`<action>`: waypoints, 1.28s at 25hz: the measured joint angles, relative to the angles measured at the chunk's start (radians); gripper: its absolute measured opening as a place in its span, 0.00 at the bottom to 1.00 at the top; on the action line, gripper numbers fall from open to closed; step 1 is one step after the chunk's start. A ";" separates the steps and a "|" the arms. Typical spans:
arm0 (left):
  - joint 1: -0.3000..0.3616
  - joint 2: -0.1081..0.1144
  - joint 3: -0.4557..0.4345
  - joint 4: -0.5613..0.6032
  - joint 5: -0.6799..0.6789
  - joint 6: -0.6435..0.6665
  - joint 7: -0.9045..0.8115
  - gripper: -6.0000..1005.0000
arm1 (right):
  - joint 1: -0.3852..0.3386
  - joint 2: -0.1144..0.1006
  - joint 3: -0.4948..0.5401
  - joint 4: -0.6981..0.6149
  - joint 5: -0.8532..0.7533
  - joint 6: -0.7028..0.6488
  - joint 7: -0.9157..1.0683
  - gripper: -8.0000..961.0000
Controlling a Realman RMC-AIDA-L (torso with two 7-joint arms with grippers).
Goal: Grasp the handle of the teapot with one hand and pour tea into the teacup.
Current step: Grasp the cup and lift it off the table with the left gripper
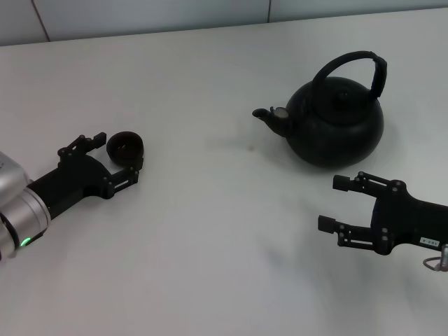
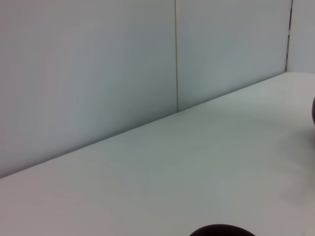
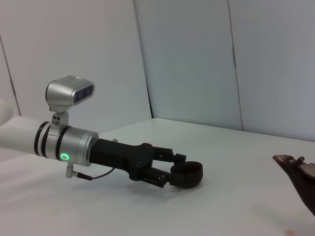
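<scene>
The matte black teapot stands at the right rear of the white table, its spout pointing left and its arched handle upright. My right gripper is open, low over the table just in front of the teapot and touching nothing. The tiny dark teacup sits at the left, between the spread fingers of my open left gripper. The right wrist view shows the left gripper around the teacup, with the spout at the frame's edge. No tea is visible.
A pale wall runs behind the table's far edge. The left wrist view shows bare tabletop, the teacup rim and a sliver of the teapot.
</scene>
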 joint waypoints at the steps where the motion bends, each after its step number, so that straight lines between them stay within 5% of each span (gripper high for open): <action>1: -0.004 0.000 0.000 -0.002 0.000 -0.005 0.000 0.85 | 0.000 0.000 0.000 0.000 0.000 0.000 0.000 0.84; 32: -0.049 0.000 -0.008 -0.034 -0.007 -0.049 0.015 0.84 | -0.004 0.000 0.000 0.000 0.000 -0.003 0.000 0.84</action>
